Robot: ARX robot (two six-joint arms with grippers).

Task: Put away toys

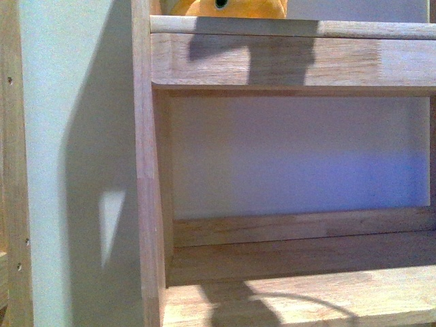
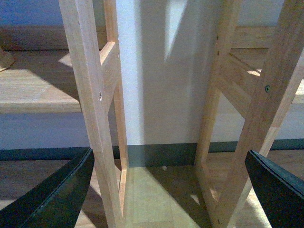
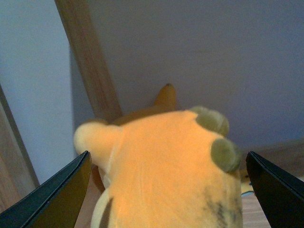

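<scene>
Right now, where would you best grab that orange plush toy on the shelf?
Probably around the plush toy's soft rounded body, coming from the open shelf front, where the right gripper sits with fingers wide on either side. The shelf post and wall block the back.

It looks like a room in a home; a pale unpainted wooden shelving unit (image 1: 286,65) stands against a plain white wall (image 1: 293,153); a light wood-plank floor (image 2: 152,199) meets a dark skirting board (image 2: 161,153); an orange-yellow plush toy animal (image 1: 235,8) sits on the upper shelf; sunlight falls across the boards.
</scene>
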